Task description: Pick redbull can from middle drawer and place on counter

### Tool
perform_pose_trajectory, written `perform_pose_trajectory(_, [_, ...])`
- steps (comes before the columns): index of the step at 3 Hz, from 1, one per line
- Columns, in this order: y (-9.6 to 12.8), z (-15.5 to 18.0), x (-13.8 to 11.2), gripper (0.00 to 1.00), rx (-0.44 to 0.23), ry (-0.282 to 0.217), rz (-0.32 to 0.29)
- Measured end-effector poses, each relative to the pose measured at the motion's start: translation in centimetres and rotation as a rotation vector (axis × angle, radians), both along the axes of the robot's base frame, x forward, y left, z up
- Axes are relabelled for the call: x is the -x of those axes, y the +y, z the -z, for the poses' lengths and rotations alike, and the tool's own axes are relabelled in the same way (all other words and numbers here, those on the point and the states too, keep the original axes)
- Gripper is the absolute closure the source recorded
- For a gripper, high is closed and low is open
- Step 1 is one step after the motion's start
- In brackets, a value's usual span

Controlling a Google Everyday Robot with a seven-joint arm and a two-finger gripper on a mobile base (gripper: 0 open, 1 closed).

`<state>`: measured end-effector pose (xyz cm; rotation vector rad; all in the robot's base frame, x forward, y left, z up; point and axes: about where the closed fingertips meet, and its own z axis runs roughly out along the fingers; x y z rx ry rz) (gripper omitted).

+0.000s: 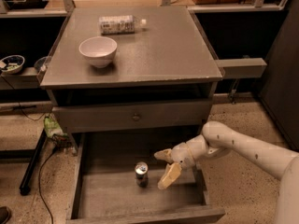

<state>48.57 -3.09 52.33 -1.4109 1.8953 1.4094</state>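
Note:
The redbull can [141, 173] stands upright on the plank floor of the pulled-out middle drawer [105, 197], near its middle. My gripper [165, 166] hangs inside the drawer just right of the can, a small gap away from it. Its two tan fingers [169, 176] are spread open with nothing between them. The white arm reaches in from the lower right. The counter [163, 45] is the grey cabinet top above the drawers.
A white bowl [97, 51] sits on the counter's left side and a clear plastic bottle [118, 24] lies on its side at the back. The upper drawer front with a small knob [136, 117] is shut. A grey ledge [242, 67] juts out right of the cabinet.

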Motion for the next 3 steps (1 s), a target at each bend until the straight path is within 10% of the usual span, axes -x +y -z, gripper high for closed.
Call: perform_pose_trajectory(3, [3.0, 2.4, -2.6, 0.0, -0.079, 0.005, 0.012])
